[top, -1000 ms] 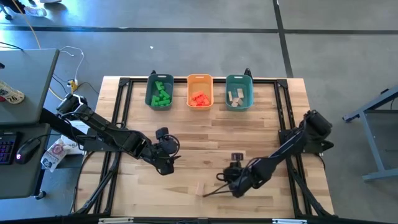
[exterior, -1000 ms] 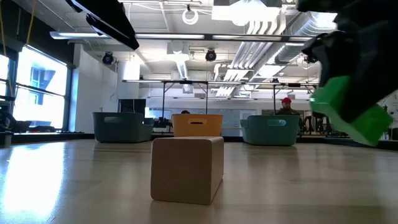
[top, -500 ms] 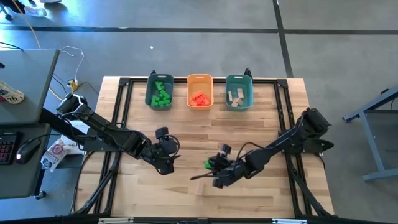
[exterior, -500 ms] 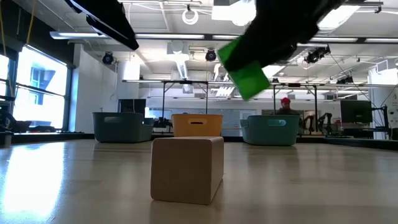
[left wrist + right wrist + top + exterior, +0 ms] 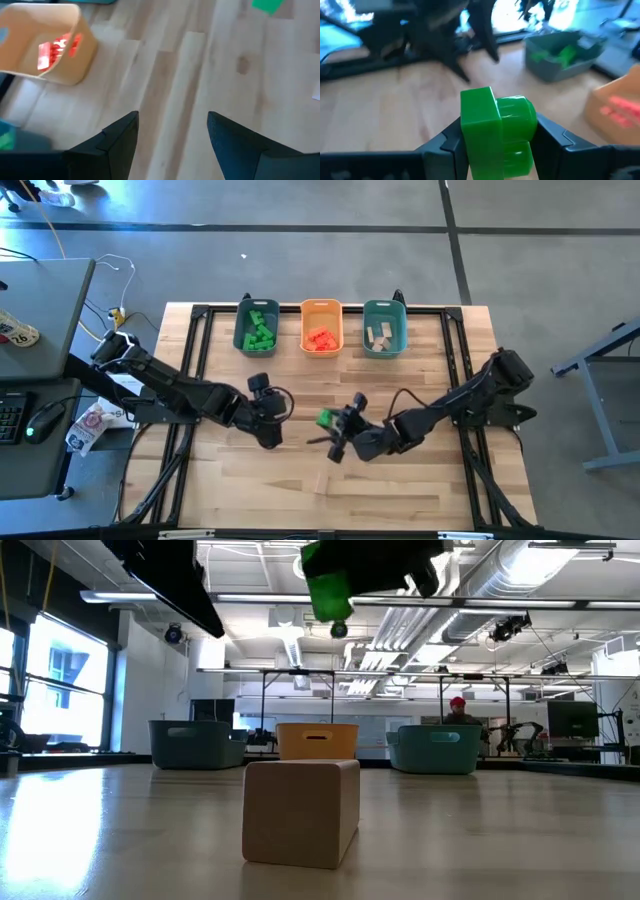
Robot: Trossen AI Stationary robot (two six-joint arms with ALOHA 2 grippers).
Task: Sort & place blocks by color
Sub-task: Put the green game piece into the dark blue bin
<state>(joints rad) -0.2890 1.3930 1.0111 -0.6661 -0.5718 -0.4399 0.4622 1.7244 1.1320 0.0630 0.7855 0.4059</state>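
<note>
right gripper (image 5: 333, 434): clenched on a green block (image 5: 325, 419), lifted clear of the table (image 5: 430, 490), above the middle of the surface. In the right wrist view the 2 fingers (image 5: 445, 145) press both sides of the green block (image 5: 495, 131).
green block, low view (image 5: 328, 585): hangs high in the air under the dark gripper, well above the tan one.
left gripper (image 5: 266, 408): released, nothing between its fingers; hovers left of the table's middle, near the right gripper but apart from it. Left wrist view shows its 2 fingers (image 5: 117, 140) spread with bare wood between them.
tan block (image 5: 321, 482): lies alone on the wood near the front edge, about mid-width, touching nothing. Low view has the tan block (image 5: 301, 812) flat on the surface, closest thing to the camera.
left teal bin (image 5: 243, 342): at the far edge, left of centre, holds several green blocks (image 5: 260, 330).
orange bin (image 5: 321, 308): far edge, centre, just beside the left teal bin, holds red-orange blocks (image 5: 320, 338).
right teal bin (image 5: 384, 307): far edge, right of the orange bin, holds tan blocks (image 5: 380, 336).
bins: 3 in a row along the far edge, well apart from both grippers.
person (image 5: 458, 706): far back in the room in the low view, red cap, too small to tell more.
</note>
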